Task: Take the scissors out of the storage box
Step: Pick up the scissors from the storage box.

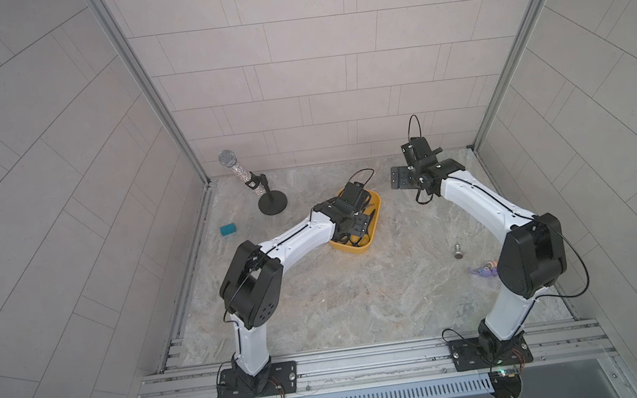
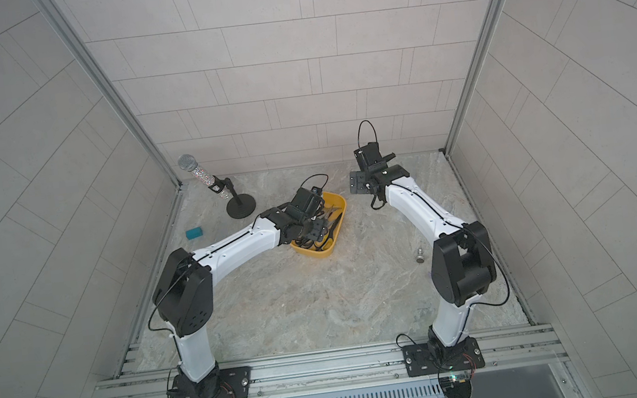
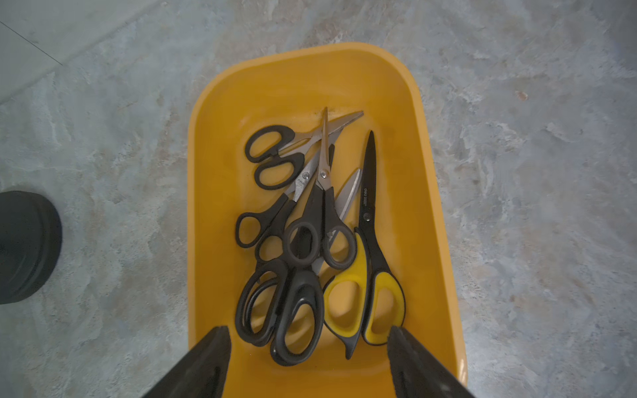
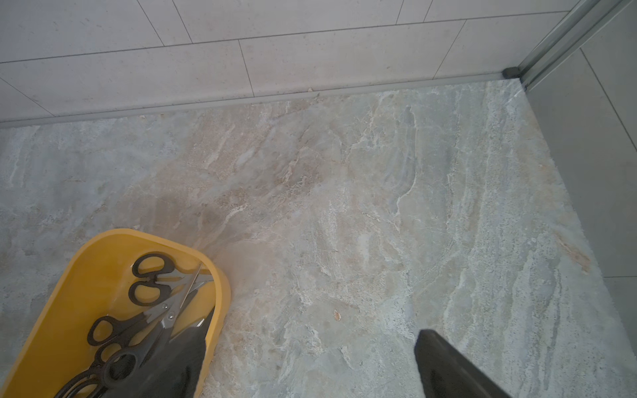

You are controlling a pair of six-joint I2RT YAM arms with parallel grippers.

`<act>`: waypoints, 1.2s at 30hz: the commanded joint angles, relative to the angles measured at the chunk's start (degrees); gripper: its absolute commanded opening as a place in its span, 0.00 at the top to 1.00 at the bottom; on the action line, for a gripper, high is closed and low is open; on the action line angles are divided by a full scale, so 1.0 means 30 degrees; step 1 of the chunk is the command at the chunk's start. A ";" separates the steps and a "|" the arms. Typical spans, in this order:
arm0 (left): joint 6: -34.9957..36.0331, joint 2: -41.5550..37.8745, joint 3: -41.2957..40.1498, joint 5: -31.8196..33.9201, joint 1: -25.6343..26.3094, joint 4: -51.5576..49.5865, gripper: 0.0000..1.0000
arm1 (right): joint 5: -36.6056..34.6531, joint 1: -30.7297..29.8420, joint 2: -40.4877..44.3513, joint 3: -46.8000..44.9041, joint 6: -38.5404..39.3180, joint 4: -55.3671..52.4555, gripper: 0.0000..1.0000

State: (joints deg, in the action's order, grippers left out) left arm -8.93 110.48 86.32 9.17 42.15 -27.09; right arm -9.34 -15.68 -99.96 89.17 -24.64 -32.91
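Observation:
The yellow storage box (image 1: 375, 201) (image 2: 341, 202) lies mid-table, and its rim shows in the left wrist view (image 3: 206, 179) and the right wrist view (image 4: 65, 275). Several scissors (image 3: 320, 213) (image 4: 151, 286) lie piled in it, handles toward the box's near end. One pair has yellow-and-black handles (image 3: 368, 282); a large black-handled pair (image 3: 293, 306) lies beside it. My left gripper (image 3: 308, 332) (image 1: 356, 226) (image 2: 314, 231) hangs open over the near end of the box, its fingertips either side of those two pairs' handles, gripping nothing. My right gripper (image 4: 312, 332) (image 1: 402, 178) (image 2: 360, 183) is open and empty above bare table, right of the box.
A glittery microphone (image 1: 242, 174) leans on a black stand, back left; its round base (image 3: 24, 244) shows in the left wrist view. A teal block (image 1: 228, 229) lies at the left. A small metal knob (image 1: 458, 252) and a purple toy (image 1: 484, 271) lie near the right arm.

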 commanded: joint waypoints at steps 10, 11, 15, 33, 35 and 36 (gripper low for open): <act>-0.0145 0.3779 0.3666 0.0891 0.0104 -0.1688 0.32 | 0.0888 0.0301 -0.0101 0.0216 -0.0517 -0.1116 0.00; -0.0151 0.3923 0.3762 0.0941 0.0087 -0.1721 0.34 | 0.0887 0.0400 -0.0078 0.0193 -0.0533 -0.1151 0.00; -0.0125 0.4421 0.3955 0.0433 0.0012 -0.1510 0.37 | 0.1373 0.0873 -0.0110 0.0132 -0.0762 -0.1213 0.01; 0.0811 0.5839 0.4867 0.0461 -0.0252 -0.0865 0.48 | 0.2102 0.1097 -0.0662 0.0447 -0.0897 -0.1335 0.02; 0.0870 0.6202 0.5468 0.0227 -0.0337 -0.1316 0.52 | 0.2170 0.1095 -0.0758 0.0468 -0.0926 -0.1400 0.03; 0.0780 0.6420 0.5790 0.0069 -0.0408 -0.1655 0.54 | 0.2198 0.1097 -0.0759 0.0483 -0.0926 -0.1403 0.03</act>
State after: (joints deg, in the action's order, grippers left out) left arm -7.29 127.68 100.68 10.07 41.54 -30.61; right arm -2.94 -12.34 -101.62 89.38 -26.83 -35.46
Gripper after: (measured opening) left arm 0.475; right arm 0.976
